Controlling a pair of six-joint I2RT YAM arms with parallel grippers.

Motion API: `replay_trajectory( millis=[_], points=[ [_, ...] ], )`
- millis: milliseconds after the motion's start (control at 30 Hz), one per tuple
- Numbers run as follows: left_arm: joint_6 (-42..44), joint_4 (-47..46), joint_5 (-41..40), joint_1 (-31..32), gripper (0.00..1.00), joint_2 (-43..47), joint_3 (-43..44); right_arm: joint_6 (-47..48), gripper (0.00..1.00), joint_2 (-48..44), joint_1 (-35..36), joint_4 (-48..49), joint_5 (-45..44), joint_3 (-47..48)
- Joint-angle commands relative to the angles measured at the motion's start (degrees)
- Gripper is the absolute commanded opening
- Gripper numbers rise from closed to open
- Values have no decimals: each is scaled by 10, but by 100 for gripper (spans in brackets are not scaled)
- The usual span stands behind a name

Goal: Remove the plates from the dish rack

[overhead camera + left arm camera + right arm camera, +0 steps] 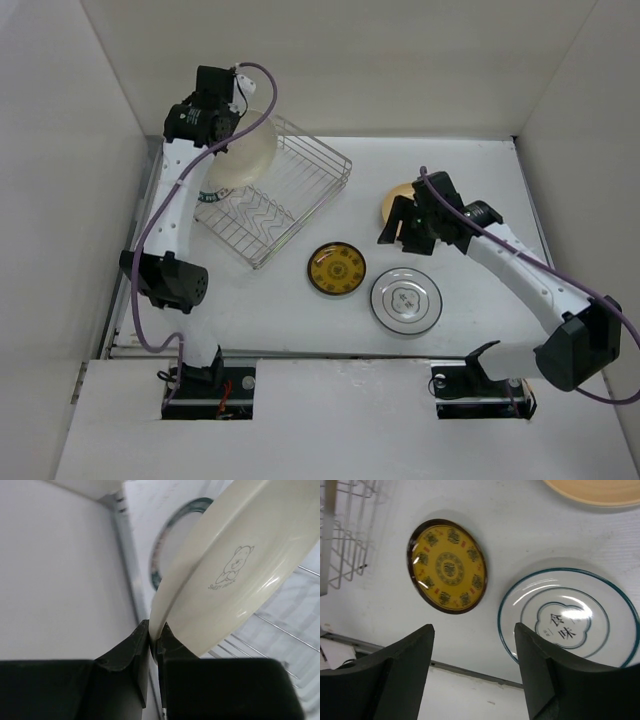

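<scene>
My left gripper [236, 122] is shut on the rim of a plain cream plate [246, 152] and holds it tilted above the far left end of the silver wire dish rack [285, 205]. In the left wrist view the fingers [142, 640] pinch the cream plate's edge [235, 580]. A white plate with a teal patterned rim [162, 550] lies behind it. A yellow patterned plate [337, 270], a white plate with teal lines [406, 300] and a tan-yellow plate [394, 205] lie on the table. My right gripper [412, 228] is open and empty above them.
White walls enclose the table on the left, back and right. The right wrist view shows the yellow plate [447, 567], the white plate [567, 617], the tan plate's edge [600, 492] and a rack corner [342, 535].
</scene>
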State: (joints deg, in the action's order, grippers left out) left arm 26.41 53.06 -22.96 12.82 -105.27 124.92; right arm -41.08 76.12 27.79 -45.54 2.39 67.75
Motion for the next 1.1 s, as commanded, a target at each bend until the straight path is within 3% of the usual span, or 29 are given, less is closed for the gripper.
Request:
replay_trajectory(
  millis=[0, 33, 67, 133, 333, 500, 633, 667, 767, 900, 933, 967, 1067],
  points=[
    [-33, 112, 205, 5, 0, 47, 40, 27, 73, -21, 10, 66, 35, 30],
    [-33, 131, 242, 11, 0, 47, 40, 27, 79, -21, 10, 77, 55, 36],
    [-38, 164, 278, 18, 0, 47, 34, 35, 93, -26, 10, 88, 65, 45],
    [-30, 193, 380, 25, 0, 47, 27, 43, 98, -26, 16, 121, 86, 55],
    [21, 271, 517, 83, 0, 34, -1, 68, 100, 0, 36, 181, 86, 89],
    [33, 284, 516, 119, 0, 21, -1, 80, 91, 29, 46, 186, 106, 104],
    [33, 279, 508, 132, 0, 21, -1, 80, 57, 35, 53, 186, 112, 99],
    [33, 279, 508, 132, 0, 21, -1, 75, 30, 35, 53, 186, 107, 99],
    [25, 263, 484, 132, 0, 27, -15, 69, 0, 29, 53, 174, 76, 99],
    [-7, 223, 378, 132, 35, 33, -35, 51, 0, 16, 53, 143, 28, 105],
    [-14, 216, 326, 132, 49, 33, -35, 44, 0, 16, 53, 132, 16, 113],
    [-26, 207, 296, 132, 75, 33, -42, 39, 0, 16, 53, 119, -10, 120],
    [-52, 168, 189, 132, 91, 33, -42, 7, 0, 35, 13, 56, -61, 149]
  ],
)
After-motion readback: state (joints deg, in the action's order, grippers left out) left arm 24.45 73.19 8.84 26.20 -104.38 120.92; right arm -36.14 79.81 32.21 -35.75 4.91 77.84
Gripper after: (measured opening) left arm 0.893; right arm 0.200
